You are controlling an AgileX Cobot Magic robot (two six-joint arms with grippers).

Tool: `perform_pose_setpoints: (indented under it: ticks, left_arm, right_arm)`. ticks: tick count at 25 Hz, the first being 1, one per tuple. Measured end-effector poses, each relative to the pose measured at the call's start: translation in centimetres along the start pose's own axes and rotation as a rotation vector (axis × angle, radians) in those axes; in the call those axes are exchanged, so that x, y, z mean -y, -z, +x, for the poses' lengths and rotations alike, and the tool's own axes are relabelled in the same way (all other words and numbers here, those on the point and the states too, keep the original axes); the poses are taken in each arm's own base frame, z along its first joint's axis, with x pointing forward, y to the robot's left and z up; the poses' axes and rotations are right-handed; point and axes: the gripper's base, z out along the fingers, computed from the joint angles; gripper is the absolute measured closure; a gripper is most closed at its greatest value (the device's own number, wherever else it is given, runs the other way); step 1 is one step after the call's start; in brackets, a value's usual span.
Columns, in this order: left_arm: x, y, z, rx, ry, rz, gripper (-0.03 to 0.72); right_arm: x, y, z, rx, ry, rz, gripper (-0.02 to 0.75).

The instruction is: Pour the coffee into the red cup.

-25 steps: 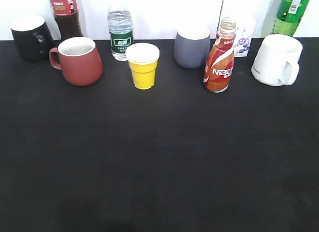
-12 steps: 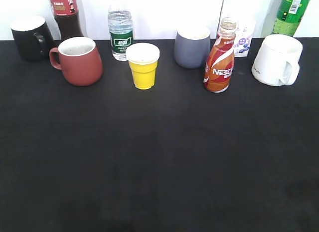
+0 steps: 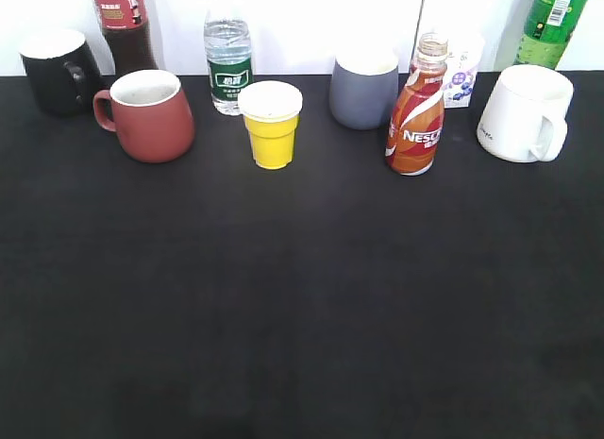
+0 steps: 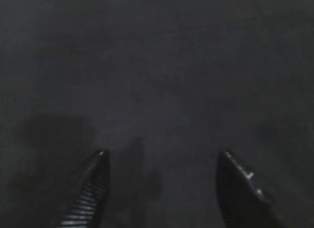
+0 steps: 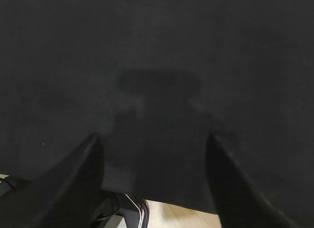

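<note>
The coffee (image 3: 415,118), a small curvy bottle with an orange-brown, red and white Nescafe wrap, stands upright at the back right in the exterior view. The red cup (image 3: 151,116), a squat brick-red mug with an off-white inside, stands at the back left, its handle to the left. No arm shows in the exterior view. My left gripper (image 4: 162,154) is open and empty over bare black cloth. My right gripper (image 5: 152,137) is open and empty over black cloth near the table's front edge.
Along the back stand a black mug (image 3: 58,71), a tall dark bottle with a red label (image 3: 123,25), a water bottle (image 3: 228,63), a yellow cup (image 3: 271,126), a grey cup (image 3: 363,88), a white mug (image 3: 524,113) and a green bottle (image 3: 552,22). Black cloth (image 3: 302,297) covers the table.
</note>
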Motion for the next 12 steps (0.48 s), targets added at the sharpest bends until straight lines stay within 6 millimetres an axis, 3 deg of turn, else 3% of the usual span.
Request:
perform_pose_setpoints:
  ticks: [5, 12]
  left_arm:
    - [-0.2, 0.2, 0.1, 0.017, 0.033, -0.034, 0.211]
    - [-0.1, 3.3, 2.7, 0.271, 0.152, -0.185, 0.241]
  right_arm:
    - [0.4, 1.0, 0.6, 0.075, -0.063, 0.043, 0.232]
    - [0.6, 4.5, 3.5, 0.375, -0.223, 0.214, 0.233]
